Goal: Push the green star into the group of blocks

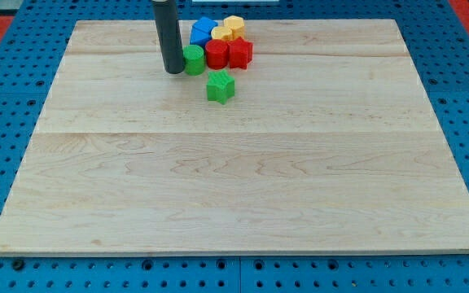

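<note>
A: Where is the green star-shaped block (221, 86) now?

B: On the pale wooden board (234, 187), near the view's top; it sits just below the group, close to it but seemingly a hair apart from the red cylinder block (216, 54) above it; the group itself holds a green cylinder block (194, 59), that red cylinder, a red star-shaped block (239, 53), a blue block (203, 32) and two yellow blocks (230, 29) behind, shapes unclear.

A: And my tip (173, 72)?

B: At the view's left of the green cylinder, touching or just beside it; up and left of the star; there is no claw on this rod, so nothing is clenched or released; it only pushes.

A: What could go wrong?

B: I judge that moving straight rightward would shove the green cylinder and scatter the group; coming at the star from above would drive it away; the tip should circle below it; an off-centre push on those points may spin it sideways past the red star.
</note>
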